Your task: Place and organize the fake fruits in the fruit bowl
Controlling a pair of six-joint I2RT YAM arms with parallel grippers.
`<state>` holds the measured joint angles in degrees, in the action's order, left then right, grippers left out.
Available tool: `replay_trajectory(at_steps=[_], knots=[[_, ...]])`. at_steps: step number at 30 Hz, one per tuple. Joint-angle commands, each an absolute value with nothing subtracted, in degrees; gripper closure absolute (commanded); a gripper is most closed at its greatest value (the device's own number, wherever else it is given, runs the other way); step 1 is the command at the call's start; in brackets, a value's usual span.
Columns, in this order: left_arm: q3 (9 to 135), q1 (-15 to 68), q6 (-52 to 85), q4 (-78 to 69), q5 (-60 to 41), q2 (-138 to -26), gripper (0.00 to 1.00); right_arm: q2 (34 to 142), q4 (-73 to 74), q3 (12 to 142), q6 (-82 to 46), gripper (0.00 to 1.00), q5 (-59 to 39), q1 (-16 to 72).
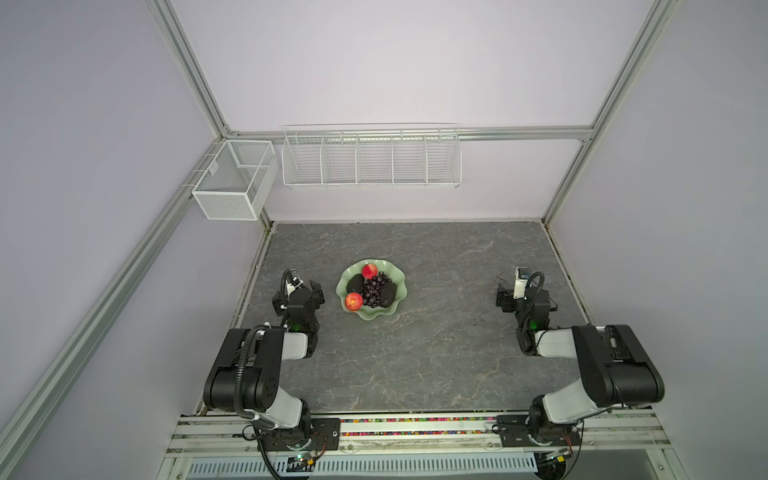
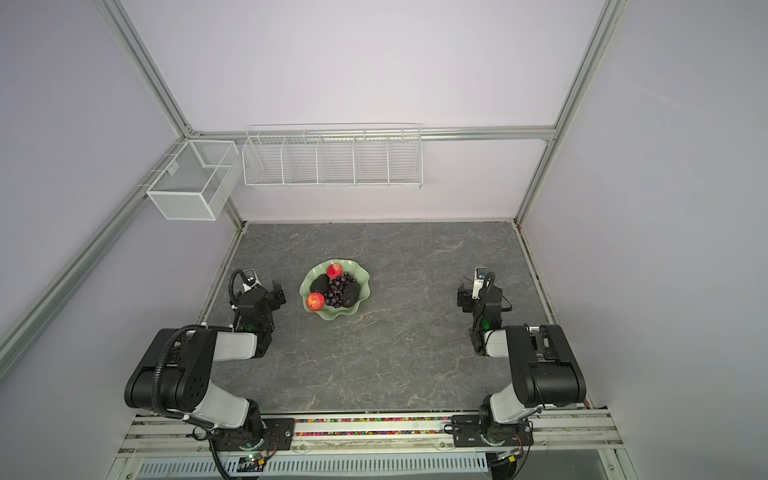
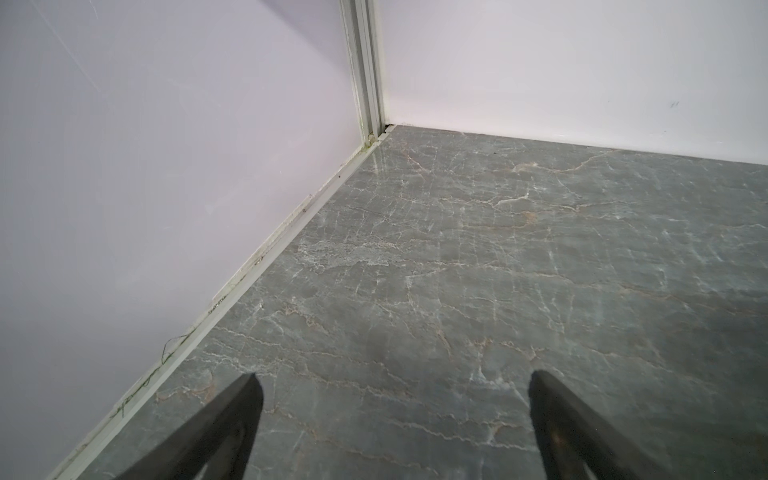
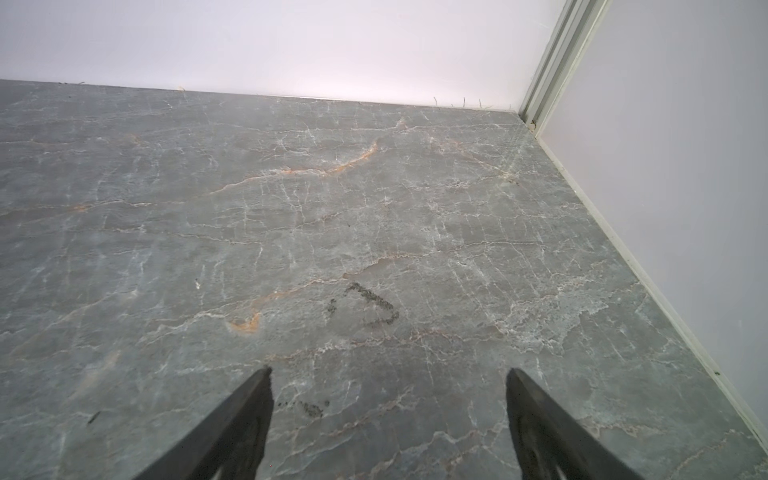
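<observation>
Grey marble tabletop (image 1: 415, 361), pale walls, white wire baskets (image 1: 372, 160) up on the back frame. Mint-green scalloped fruit bowl (image 1: 376, 316) left of table centre, all five fake fruits inside: grape bunch (image 1: 374, 291) in the middle, one avocado (image 1: 355, 284) at 10 o'clock of it, second avocado (image 1: 388, 293) at 3, one red apple (image 1: 369, 271) at 12, second red apple (image 1: 353, 301) at 8. Nothing loose on the table. Near the bowl at 9 o'clock, not touching, left gripper (image 3: 392, 386), fingers spread wide, empty. Well off at 3 o'clock, right gripper (image 4: 388, 378), fingers likewise released, holding nothing. Looks done; at most a tidy-up nudge left.
</observation>
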<state>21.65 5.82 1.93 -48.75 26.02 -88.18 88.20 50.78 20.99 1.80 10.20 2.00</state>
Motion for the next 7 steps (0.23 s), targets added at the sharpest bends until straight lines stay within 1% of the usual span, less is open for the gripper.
replay_trajectory(at_steps=[1,2,4,7], knots=[[22.02,5.63,2.81,-52.9,24.42,-88.9,0.01,88.15,51.77,21.32,2.68,0.11,9.09,1.75],[21.44,5.69,2.07,-55.72,24.53,-89.71,0.01,88.16,50.9,21.89,2.4,0.11,8.17,1.44],[21.65,5.8,2.28,-53.66,24.28,-88.93,0.01,87.81,49.58,22.13,2.02,0.11,6.38,0.52],[21.26,5.96,1.64,-55.66,24.38,-89.44,0.01,87.86,50.11,21.97,2.04,0.11,6.44,0.53]])
